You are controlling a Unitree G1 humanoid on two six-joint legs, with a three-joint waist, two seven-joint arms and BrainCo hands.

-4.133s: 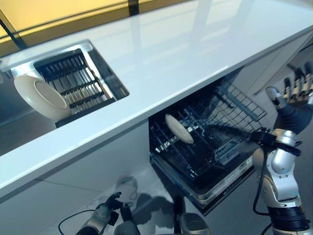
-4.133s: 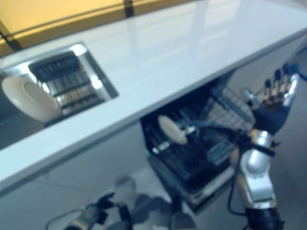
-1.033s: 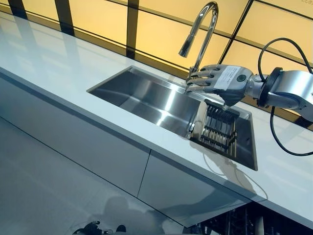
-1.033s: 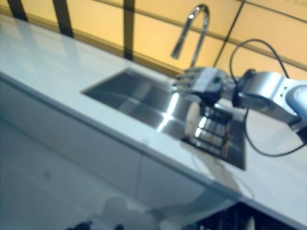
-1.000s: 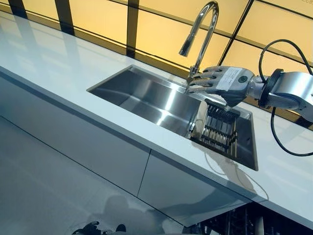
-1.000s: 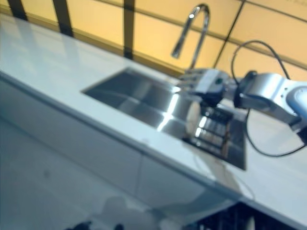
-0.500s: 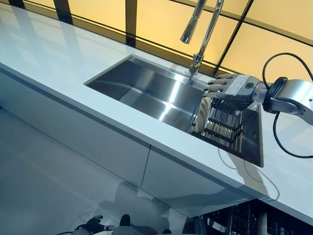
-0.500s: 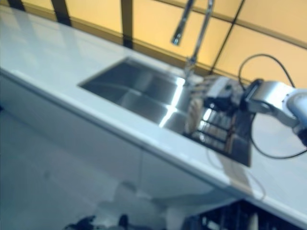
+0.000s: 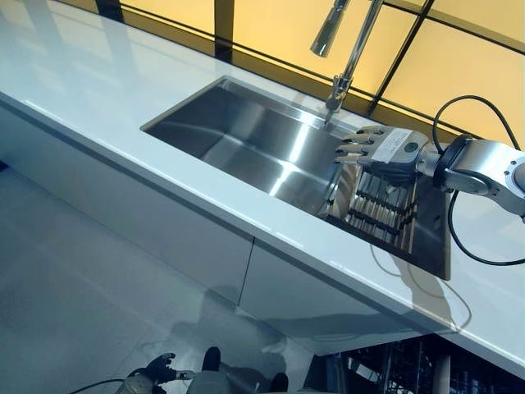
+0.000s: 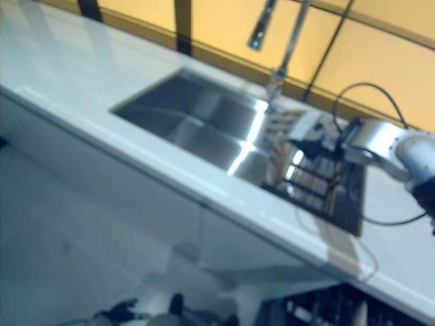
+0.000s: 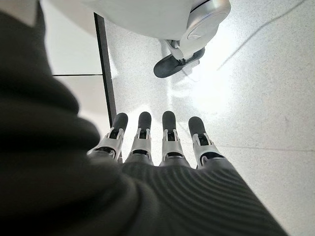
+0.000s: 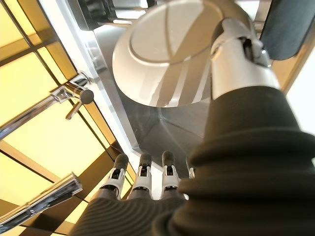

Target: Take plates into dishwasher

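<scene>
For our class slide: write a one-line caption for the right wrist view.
Right hand open, thumb beside a white plate standing in the sink, faucet alongside.

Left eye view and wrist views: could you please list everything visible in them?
countertop: one, white, across the view
sink: one, steel, set in the countertop
faucet: one, chrome, behind the sink
drying rack: one, dark, in the sink's right end
plate: one, cream, on edge at the rack
wall panels: several, yellow, behind the counter
right robot hand: fingers straight, over the rack
left robot hand: fingers straight, low above the floor
</scene>
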